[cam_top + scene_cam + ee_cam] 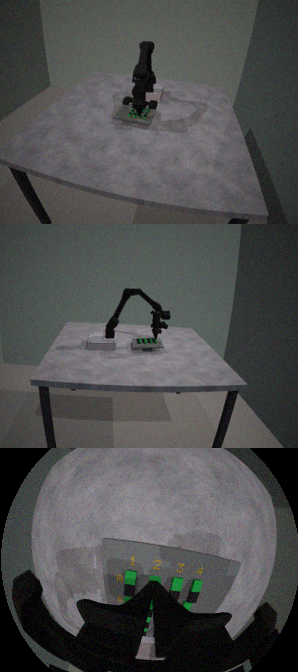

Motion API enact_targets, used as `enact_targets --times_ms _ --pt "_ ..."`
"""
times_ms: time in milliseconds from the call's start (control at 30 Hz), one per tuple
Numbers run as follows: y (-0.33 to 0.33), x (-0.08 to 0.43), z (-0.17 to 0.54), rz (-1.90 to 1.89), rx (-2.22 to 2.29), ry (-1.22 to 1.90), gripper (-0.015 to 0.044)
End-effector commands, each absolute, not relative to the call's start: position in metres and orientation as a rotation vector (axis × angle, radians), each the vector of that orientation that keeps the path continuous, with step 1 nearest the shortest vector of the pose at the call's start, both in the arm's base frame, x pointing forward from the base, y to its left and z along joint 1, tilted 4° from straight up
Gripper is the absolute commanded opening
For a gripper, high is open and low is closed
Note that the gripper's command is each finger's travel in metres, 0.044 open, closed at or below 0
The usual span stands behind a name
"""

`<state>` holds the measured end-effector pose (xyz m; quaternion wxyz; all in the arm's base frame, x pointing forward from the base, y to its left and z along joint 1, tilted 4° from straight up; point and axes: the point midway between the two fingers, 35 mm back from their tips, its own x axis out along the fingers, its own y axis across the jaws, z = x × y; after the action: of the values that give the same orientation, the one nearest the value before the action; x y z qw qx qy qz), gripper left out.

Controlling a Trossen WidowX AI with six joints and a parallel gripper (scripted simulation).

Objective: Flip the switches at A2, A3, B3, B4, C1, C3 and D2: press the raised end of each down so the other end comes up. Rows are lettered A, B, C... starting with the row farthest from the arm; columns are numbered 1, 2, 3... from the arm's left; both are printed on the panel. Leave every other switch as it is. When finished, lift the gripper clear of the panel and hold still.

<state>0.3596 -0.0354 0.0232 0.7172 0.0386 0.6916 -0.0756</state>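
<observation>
The grey switch panel [119, 115] [158, 346] [220, 570] lies on the table with green and black rocker switches. My gripper [140, 114] [155, 337] [153, 584] is shut and empty, pointing down, its tips at or just above switch A2 [155, 578]. Only A2's green far part shows in the wrist view. Switches A1 [130, 578], A3 [177, 584] and A4 [196, 585] show green at the far part and black nearer. The fingers hide much of rows B, C and D. Which ends are raised is hard to tell in the dim light.
The arm's white base box [154, 96] [102, 344] stands on the table [136, 163] [136, 368] behind the panel in the top view and to its left in the exterior view. The arm's shadow falls beside the panel.
</observation>
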Motion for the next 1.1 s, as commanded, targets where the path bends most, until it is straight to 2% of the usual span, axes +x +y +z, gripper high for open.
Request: enact_targets --times_ms 0,800,967,1067 --pt "-0.036 0.360 0.022 -0.167 0.080 1.529 0.0000" --pt "-0.036 0.360 0.019 -0.167 0.080 1.529 0.0000" --pt "-0.032 0.356 0.080 -0.167 0.078 1.505 0.0000" --pt "-0.032 0.356 0.084 -0.167 0.078 1.503 0.0000"
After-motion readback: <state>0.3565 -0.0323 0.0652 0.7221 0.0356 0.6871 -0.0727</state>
